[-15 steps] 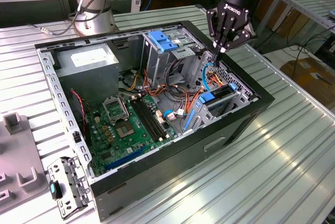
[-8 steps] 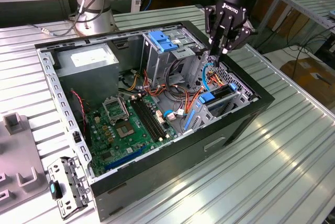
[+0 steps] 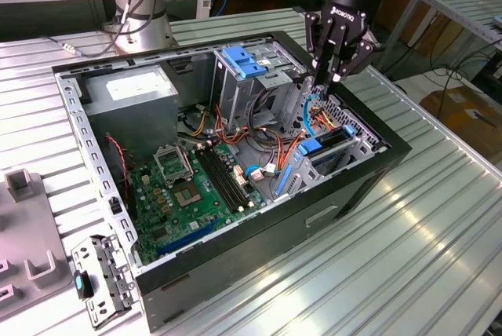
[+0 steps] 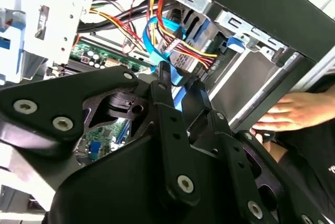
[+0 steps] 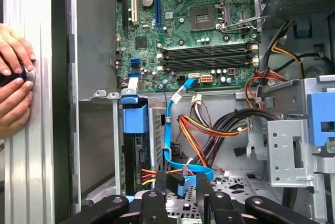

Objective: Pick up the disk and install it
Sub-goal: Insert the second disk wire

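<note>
The disk (image 3: 325, 147) stands on edge in the drive bay at the corner of the open computer case (image 3: 235, 250) on the exterior view's right. Its blue side rails show at the top. In the first wrist view the disk (image 5: 137, 156) is a dark strip under a blue rail end. My gripper (image 3: 332, 78) hangs just above and behind that bay, fingers pointing down. In both wrist views the fingers (image 5: 161, 185) stand part open around the plug of a blue flat cable (image 5: 168, 124). That plug is close to the disk's connector end.
A grey power supply box (image 3: 129, 89) fills the case's far left corner. A metal drive cage with a blue latch (image 3: 247, 61) stands to the left of the gripper. The motherboard (image 3: 196, 187) lies on the case floor amid loose red, yellow and orange wires. A person's hands (image 5: 13, 77) rest outside the case wall.
</note>
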